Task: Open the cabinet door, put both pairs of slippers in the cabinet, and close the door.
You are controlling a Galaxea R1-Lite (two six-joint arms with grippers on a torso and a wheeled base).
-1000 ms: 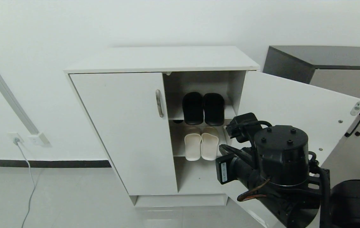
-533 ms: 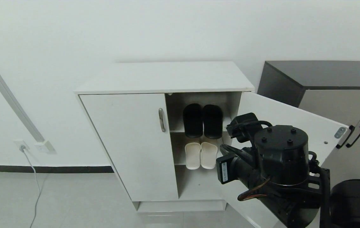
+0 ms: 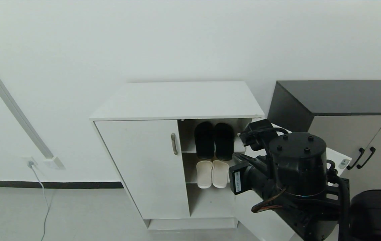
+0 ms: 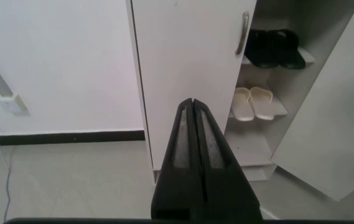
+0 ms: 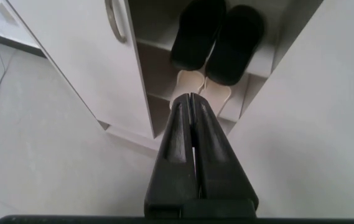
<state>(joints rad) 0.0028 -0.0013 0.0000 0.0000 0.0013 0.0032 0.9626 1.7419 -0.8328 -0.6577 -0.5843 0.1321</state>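
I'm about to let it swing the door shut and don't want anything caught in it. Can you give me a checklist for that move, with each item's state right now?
1. Black slippers inside the cabinet: ok.
2. White slippers inside, below the black pair: ok.
3. White slippers' front ends clear of the door's swing: cannot tell; they sit near the front of the opening.
4. Right door closed: not ok; it stands open.
5. Left door closed: ok.
6. Left gripper and right gripper free to push: ok; both are shut and hold nothing.
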